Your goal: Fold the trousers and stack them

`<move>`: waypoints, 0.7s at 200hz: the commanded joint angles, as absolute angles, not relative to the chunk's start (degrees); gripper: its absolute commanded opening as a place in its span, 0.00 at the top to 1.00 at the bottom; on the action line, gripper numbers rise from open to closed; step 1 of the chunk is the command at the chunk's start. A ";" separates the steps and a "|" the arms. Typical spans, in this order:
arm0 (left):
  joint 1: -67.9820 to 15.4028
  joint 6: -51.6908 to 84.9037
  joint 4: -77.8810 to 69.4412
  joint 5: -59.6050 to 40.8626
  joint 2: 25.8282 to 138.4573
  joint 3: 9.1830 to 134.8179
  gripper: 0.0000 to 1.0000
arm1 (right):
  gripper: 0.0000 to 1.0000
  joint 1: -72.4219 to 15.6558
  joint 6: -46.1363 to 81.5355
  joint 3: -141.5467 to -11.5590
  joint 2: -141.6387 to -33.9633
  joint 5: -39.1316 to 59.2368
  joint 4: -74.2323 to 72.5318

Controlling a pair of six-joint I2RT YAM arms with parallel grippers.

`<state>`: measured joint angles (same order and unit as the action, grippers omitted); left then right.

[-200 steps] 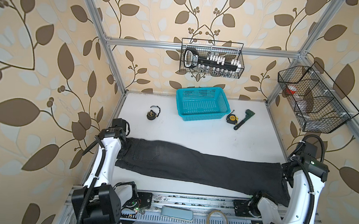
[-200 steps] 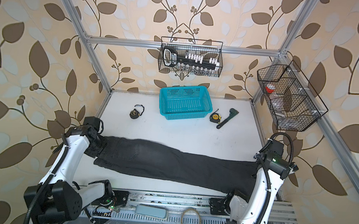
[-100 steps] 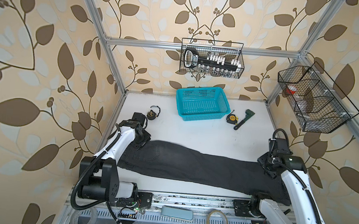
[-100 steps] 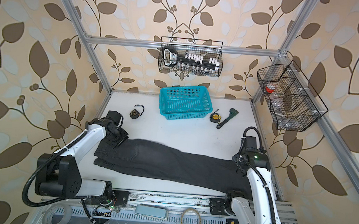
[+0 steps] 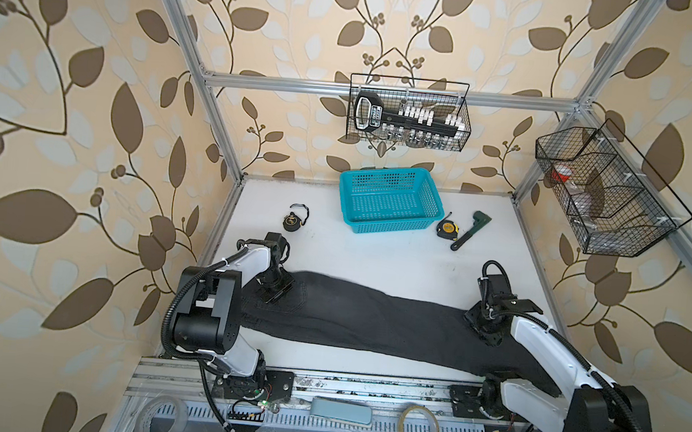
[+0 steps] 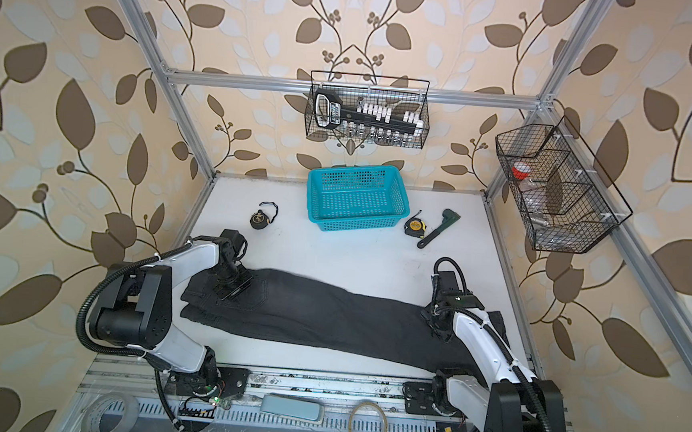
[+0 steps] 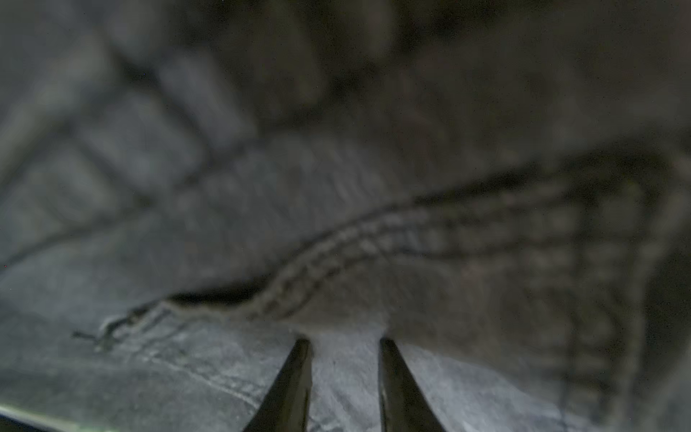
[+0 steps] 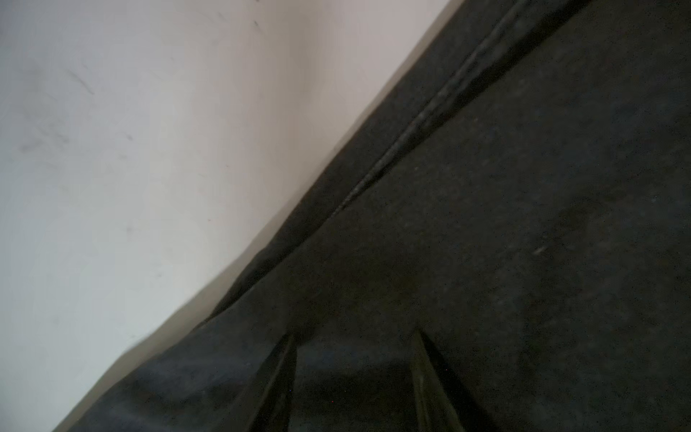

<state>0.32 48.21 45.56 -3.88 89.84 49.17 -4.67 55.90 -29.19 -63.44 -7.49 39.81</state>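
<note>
- The trousers (image 5: 370, 323) lie stretched at full length on the white table (image 5: 374, 260), spanning the gap between the two claws: waist under the left claw (image 5: 276, 289), lower legs under the right claw (image 5: 484, 331).
- One back pocket faces up beside the left claw and two layers show at the waist edge, so the legs seem laid one on the other. I judge that the lengthwise fold is done.
- No crosswise fold shows, and nothing is stacked. The teal basket (image 5: 389, 224), well beyond both claws, is empty. Most of the task is left.
- Left claw: in its wrist view the fingertips (image 7: 301, 348) stand a narrow gap apart, pressed on denim. A stitched edge lifts just past them. Whether cloth is pinched, I cannot tell.
- Right claw: its tips (image 8: 288, 344) stand wider apart, resting on flat cloth, gripping nothing I can see.
- Edges: the leg's far edge and a seam beside it run just off the right claw's tips, with bare table beyond. The hem lies past that claw, near the side frame.
- Room: bare table opens ahead of both claws, enough for an end-to-end fold, by my judgement.
- Beyond the left claw sits a small round black item (image 5: 294, 221). A tape measure (image 5: 446, 229) and a wrench (image 5: 470, 230) lie beyond the right claw. All three are clear of the cloth.
- Outward of each claw the frame is close, so there is little room there.
</note>
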 commanded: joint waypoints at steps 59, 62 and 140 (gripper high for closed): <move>3.84 37.16 45.24 2.23 105.63 63.80 0.70 | 0.49 -5.41 50.93 -39.62 -83.92 -10.69 24.72; 3.96 36.96 45.00 2.20 106.07 64.42 0.70 | 0.49 -5.37 50.76 -40.43 -84.72 -10.89 24.58; 4.40 32.77 51.43 -0.64 111.65 83.20 0.60 | 0.48 -6.38 34.04 -52.05 -89.58 -7.21 21.46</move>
<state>3.62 34.83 49.56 -2.00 112.20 79.09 -5.52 44.21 -49.34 -91.15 -9.54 22.87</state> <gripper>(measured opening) 0.374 0.516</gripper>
